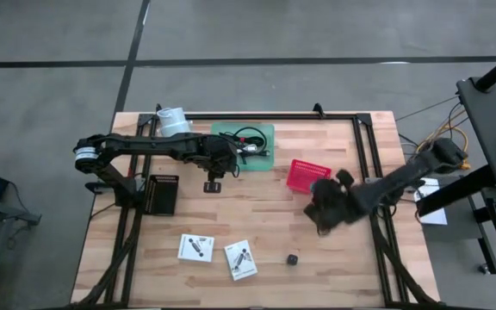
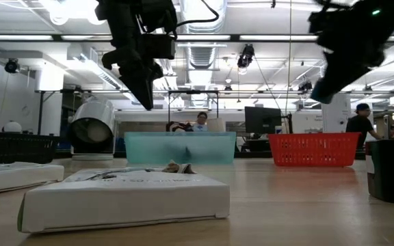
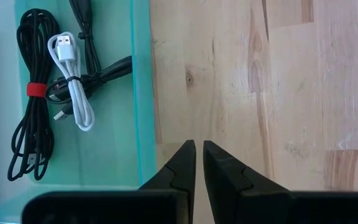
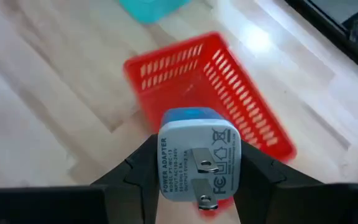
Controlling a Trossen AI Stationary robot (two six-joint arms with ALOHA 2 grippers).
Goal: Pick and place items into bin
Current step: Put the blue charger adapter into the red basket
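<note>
My right gripper (image 4: pixel 197 171) is shut on a pale cube-shaped wall charger (image 4: pixel 196 149) and hangs over the table beside the red basket (image 4: pixel 210 81), which shows in the high view as the red basket (image 1: pixel 307 175). My left gripper (image 3: pixel 199 152) is shut and empty, above the wood beside the teal bin (image 3: pixel 143 93). Coiled black cables (image 3: pixel 27 112) and a white USB cable (image 3: pixel 73 81) lie in that bin. Two white printed cards (image 1: pixel 196 248) (image 1: pixel 241 258) and a dark cube (image 1: pixel 292 258) lie flat near the table's near edge. My right gripper pinches the pale charger between its two fingers (image 4: pixel 138 171), one on each opposite side wall (image 4: pixel 163 168). It comes from above, slanting down. The charger is lifted clear of the table, and its printed face with the protruding prongs (image 4: pixel 207 165) points toward the wrist camera.
A white roll (image 1: pixel 175 120) stands at the far left, left of the teal bin (image 1: pixel 244 145). A black box (image 1: pixel 160 194) lies left of centre. Bare wood lies between the bins and the cards.
</note>
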